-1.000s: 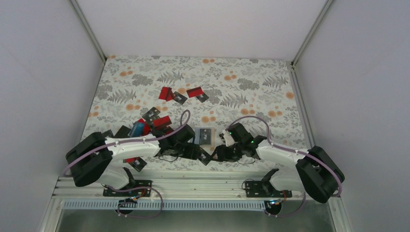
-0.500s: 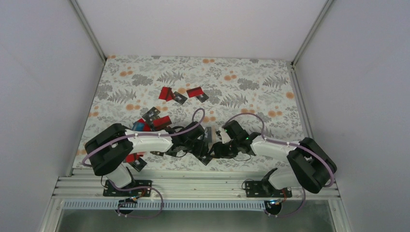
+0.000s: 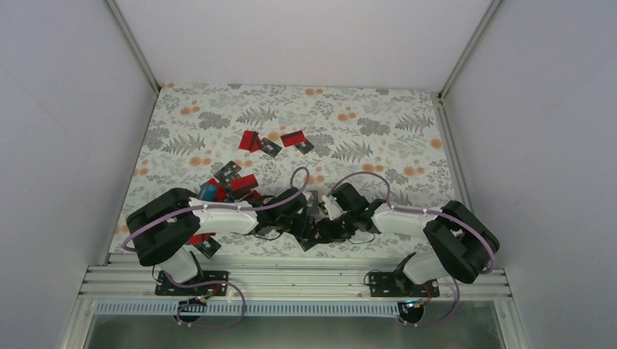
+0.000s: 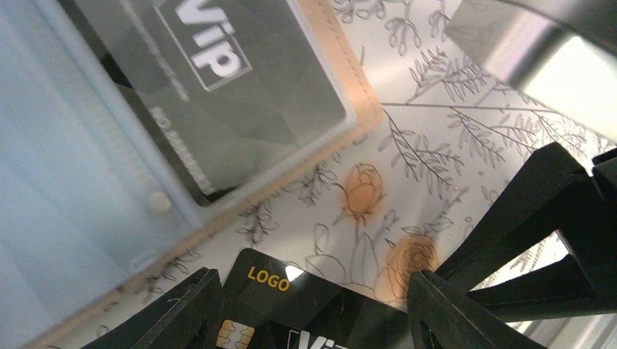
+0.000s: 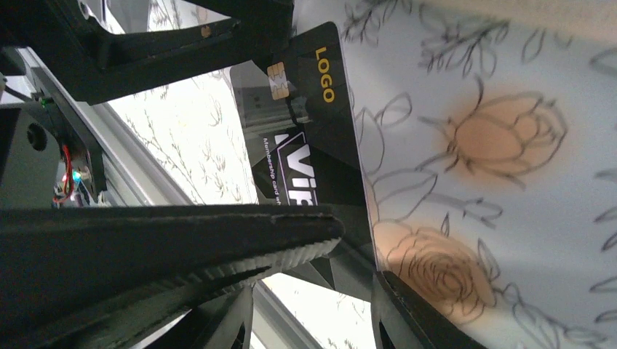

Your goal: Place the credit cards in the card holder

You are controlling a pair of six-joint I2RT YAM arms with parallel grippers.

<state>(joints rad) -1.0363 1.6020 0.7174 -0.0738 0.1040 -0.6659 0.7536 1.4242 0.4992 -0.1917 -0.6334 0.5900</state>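
Seen from above, the card holder (image 4: 94, 167) is almost wholly hidden under the two wrists where the arms meet. The left wrist view shows it best, cut off at the frame edge: it lies open just ahead of the left gripper (image 4: 313, 280), grey-blue inside up and tan rim showing, with a black VIP card (image 4: 240, 94) in its clear pocket. A loose black card (image 4: 291, 302) marked LOGO lies flat on the floral tablecloth (image 3: 378, 123) between that gripper's fingers, its near end out of frame. The left jaws stand well apart, straddling the card; whether they touch its edges cannot be told. The right gripper (image 5: 358, 256) comes in from the opposite side with a narrower gap between its jaws. One end of the same card runs under its ribbed finger (image 5: 218, 233), but contact is unclear. A blurred silver part (image 4: 524, 43) above the right gripper's fingers is hard to identify. Beyond the left gripper and to its left sits a heap of red cards (image 3: 244, 182) and black cards with a blue card (image 3: 207, 193), partly covered by the left arm. Farther off lie more red and black cards (image 3: 293, 138), well apart from both grippers.
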